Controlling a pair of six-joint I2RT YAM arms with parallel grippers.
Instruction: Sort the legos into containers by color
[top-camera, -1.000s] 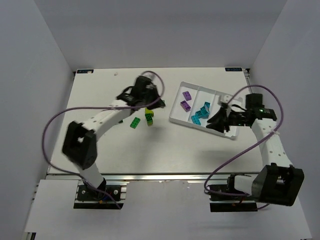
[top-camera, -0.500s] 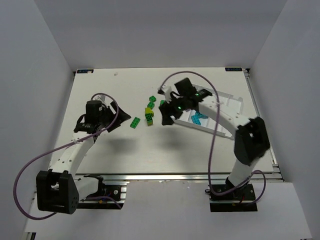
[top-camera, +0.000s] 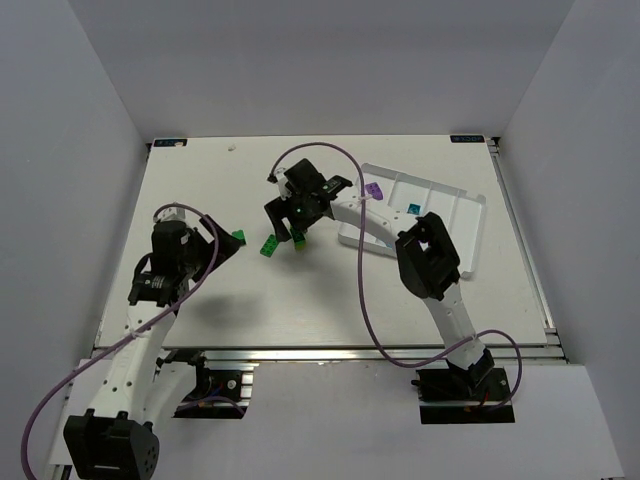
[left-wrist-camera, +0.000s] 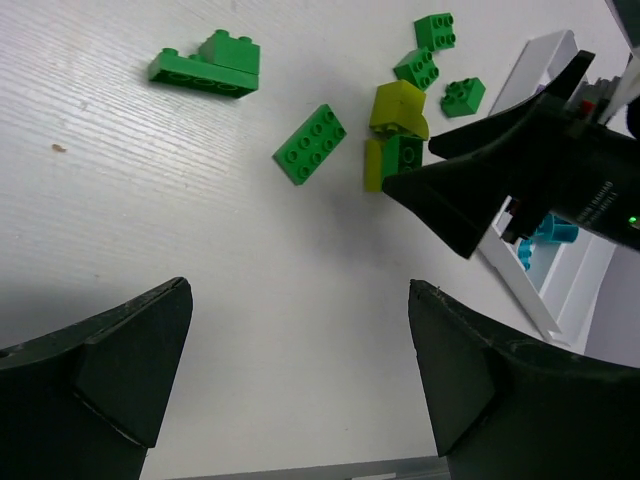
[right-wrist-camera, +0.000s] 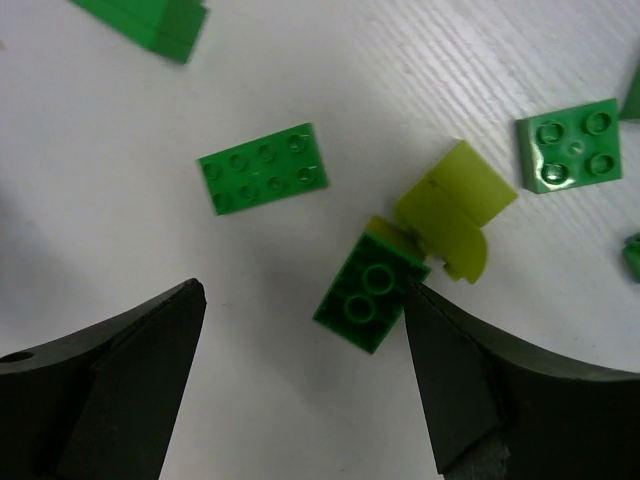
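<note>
- The white table (top-camera: 300, 300) has a faint wood-like grain (plainest from the left wrist camera).
- A flat green eight-stud brick (left-wrist-camera: 310, 144) lies alone on it, studs up.
- Well apart from it lies a green stacked pair (left-wrist-camera: 205, 65), a small block on a long plate.
- A yellow-green piece (right-wrist-camera: 455, 205) touches a dark green two-stud brick (right-wrist-camera: 368, 295).
- A square green four-stud brick (right-wrist-camera: 573, 145) sits just beside the yellow-green piece.
- The white tray (top-camera: 462, 212) rests at the table's far right.
- A tiny brown speck (left-wrist-camera: 58, 148) marks the bare surface.
</note>
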